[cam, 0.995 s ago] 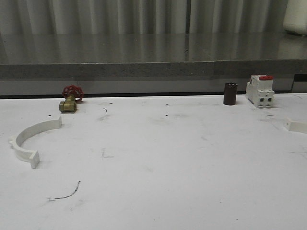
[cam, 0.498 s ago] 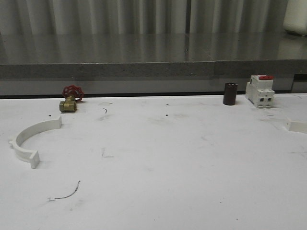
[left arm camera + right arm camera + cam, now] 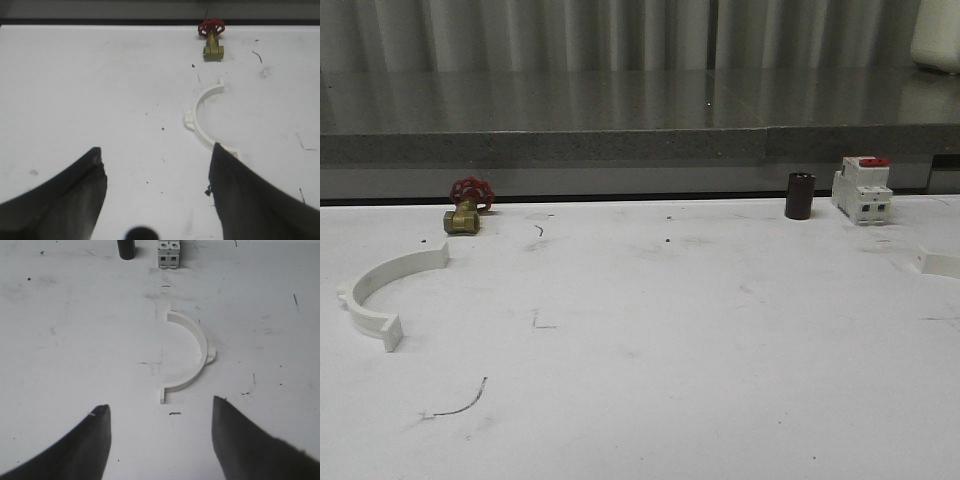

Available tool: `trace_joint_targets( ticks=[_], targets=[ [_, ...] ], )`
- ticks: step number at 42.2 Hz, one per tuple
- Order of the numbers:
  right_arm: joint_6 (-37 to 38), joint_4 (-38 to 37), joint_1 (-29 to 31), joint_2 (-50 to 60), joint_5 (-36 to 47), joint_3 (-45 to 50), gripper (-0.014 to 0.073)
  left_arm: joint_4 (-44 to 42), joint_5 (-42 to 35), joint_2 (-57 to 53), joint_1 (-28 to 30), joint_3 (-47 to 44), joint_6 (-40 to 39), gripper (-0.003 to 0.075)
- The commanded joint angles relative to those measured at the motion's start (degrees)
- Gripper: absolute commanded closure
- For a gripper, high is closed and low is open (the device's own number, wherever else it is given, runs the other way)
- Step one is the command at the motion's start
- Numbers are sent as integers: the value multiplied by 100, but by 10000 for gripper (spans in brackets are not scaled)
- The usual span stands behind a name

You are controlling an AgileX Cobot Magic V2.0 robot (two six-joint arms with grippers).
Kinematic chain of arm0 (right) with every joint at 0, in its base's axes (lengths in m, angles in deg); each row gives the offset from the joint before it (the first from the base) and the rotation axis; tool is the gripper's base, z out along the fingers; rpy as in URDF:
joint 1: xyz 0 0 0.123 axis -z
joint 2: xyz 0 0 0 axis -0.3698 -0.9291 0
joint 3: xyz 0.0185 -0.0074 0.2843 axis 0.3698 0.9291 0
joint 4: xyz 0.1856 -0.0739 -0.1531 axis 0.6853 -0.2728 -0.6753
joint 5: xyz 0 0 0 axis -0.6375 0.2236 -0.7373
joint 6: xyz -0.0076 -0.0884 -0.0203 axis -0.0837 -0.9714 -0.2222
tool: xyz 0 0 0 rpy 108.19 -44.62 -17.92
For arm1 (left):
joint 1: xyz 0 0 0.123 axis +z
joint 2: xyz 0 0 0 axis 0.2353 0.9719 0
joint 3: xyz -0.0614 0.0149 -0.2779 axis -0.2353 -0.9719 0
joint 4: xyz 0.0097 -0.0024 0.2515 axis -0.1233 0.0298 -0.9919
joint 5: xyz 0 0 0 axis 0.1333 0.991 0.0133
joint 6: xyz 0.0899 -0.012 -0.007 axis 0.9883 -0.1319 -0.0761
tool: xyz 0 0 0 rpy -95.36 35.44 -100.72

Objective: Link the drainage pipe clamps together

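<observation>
You have one white plastic half-ring clamp (image 3: 382, 290) lying flat at the table's left, near the small brass valve with a red wheel (image 3: 468, 205). The other white half-ring (image 3: 189, 356) lies far right, below the white breaker (image 3: 862, 189). Both grippers, left (image 3: 155, 187) and right (image 3: 161, 440), hang spread wide, holding nothing.

The white worktop (image 3: 670, 330) is carrying several things and is showing dark scuffs. One white half-ring clamp (image 3: 382, 290) is lying flat near the left edge, and a second half-ring clamp (image 3: 189, 355) is lying at the far right. Along the back edge, a brass valve with a red handwheel (image 3: 467, 206), a dark cylinder (image 3: 800, 196) and a white breaker with a red top (image 3: 862, 189) are standing.
</observation>
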Motion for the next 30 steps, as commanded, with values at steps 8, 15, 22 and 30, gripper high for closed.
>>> trace_joint_targets(
  ticks=[8, 15, 22, 30],
  targets=[
    [-12, -62, 45, -25, 383, -188, 121, 65, -240, 1787, -578, 910, -48, 281],
    [-12, -62, 45, -25, 383, -188, 121, 65, -229, 2956, -653, 1418, -48, 281],
    [-12, -62, 45, -25, 383, -188, 121, 65, -181, 3977, -653, 1857, -48, 281],
    [-12, -62, 45, -25, 383, -188, 121, 78, -144, 4970, -653, 2336, -48, 281]
  ],
)
